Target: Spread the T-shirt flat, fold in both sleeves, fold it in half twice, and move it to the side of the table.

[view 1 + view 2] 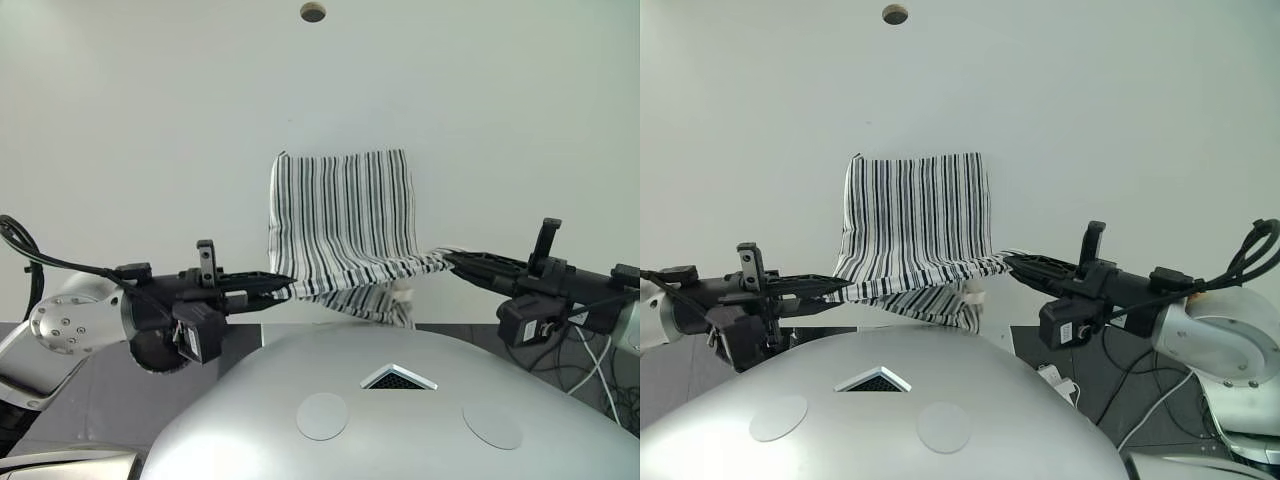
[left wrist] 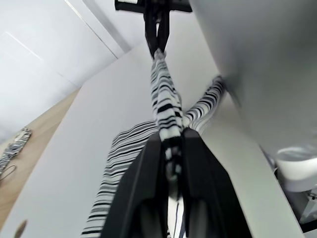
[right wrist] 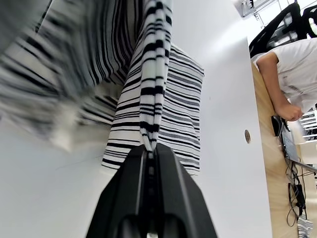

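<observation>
A black-and-white striped T-shirt [image 1: 342, 215] lies partly on the white table [image 1: 150, 120], its near edge lifted off the surface. My left gripper [image 1: 288, 281] is shut on the shirt's near left corner. On the right, my right gripper [image 1: 450, 258] is shut on the near right corner. The cloth hangs stretched between the two grippers, and a fold droops beneath it [image 1: 375, 303]. In the left wrist view the striped fabric [image 2: 166, 109] runs from my fingers across to the other gripper. In the right wrist view the fabric [image 3: 151, 94] rises from between the closed fingers.
A small round hole [image 1: 313, 12] marks the table's far side. Beyond the near table edge, cables [image 1: 595, 375] hang at the right. A person sits at a wooden desk [image 3: 285, 89] past the far table edge.
</observation>
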### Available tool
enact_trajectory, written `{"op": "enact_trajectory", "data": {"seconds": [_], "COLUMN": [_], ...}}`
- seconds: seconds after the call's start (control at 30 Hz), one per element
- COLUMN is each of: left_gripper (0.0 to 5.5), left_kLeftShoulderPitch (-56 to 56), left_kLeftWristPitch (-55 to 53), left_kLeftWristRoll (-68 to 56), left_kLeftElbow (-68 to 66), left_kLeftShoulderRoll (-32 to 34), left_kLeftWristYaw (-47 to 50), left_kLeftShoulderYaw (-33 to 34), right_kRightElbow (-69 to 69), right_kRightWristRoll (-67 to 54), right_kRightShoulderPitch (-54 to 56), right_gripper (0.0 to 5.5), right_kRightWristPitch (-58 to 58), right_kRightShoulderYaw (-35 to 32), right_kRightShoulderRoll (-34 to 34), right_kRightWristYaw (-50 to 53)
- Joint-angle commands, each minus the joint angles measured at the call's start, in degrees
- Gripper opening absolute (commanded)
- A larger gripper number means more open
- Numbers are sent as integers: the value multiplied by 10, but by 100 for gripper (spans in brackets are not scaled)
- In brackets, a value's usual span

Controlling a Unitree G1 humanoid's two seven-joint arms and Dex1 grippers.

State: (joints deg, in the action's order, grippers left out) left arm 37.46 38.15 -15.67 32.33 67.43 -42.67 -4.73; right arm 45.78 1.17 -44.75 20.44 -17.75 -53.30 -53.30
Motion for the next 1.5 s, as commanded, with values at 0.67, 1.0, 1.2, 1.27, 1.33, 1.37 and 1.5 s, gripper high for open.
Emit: {"op": "enact_trajectory", "data": {"seconds": [0.67, 1.0, 1.2, 1.27, 1.33, 1.37, 1.5], "left_gripper": [16, 90, 191, 225, 249, 263, 263], "left_kLeftShoulderPitch": [-426, -464, -444, -437, -432, -430, -429], "left_kLeftWristPitch": [-94, -78, -77, -80, -85, -91, -141], "left_kLeftWristRoll": [405, 434, 421, 419, 414, 405, 306], "left_kLeftElbow": [-449, -578, -560, -561, -557, -555, -519], "left_kLeftShoulderRoll": [-317, -346, -344, -346, -349, -352, -391], "left_kLeftWristYaw": [173, 200, 217, 223, 226, 227, 227], "left_kLeftShoulderYaw": [-95, -150, -145, -144, -142, -138, -87], "right_kRightElbow": [-447, -547, -603, -605, -590, -576, -468], "right_kRightWristRoll": [194, 237, 241, 234, 212, 197, 136], "right_kRightShoulderPitch": [617, 649, 648, 649, 649, 648, 606], "right_gripper": [3, 79, 120, 120, 120, 120, 120], "right_kRightWristPitch": [-80, -67, -84, -101, -133, -153, -175], "right_kRightShoulderYaw": [395, 415, 399, 382, 342, 316, 273], "right_kRightShoulderRoll": [171, 186, 197, 202, 208, 215, 236], "right_kRightWristYaw": [25, 70, 119, 140, 170, 188, 200]}}
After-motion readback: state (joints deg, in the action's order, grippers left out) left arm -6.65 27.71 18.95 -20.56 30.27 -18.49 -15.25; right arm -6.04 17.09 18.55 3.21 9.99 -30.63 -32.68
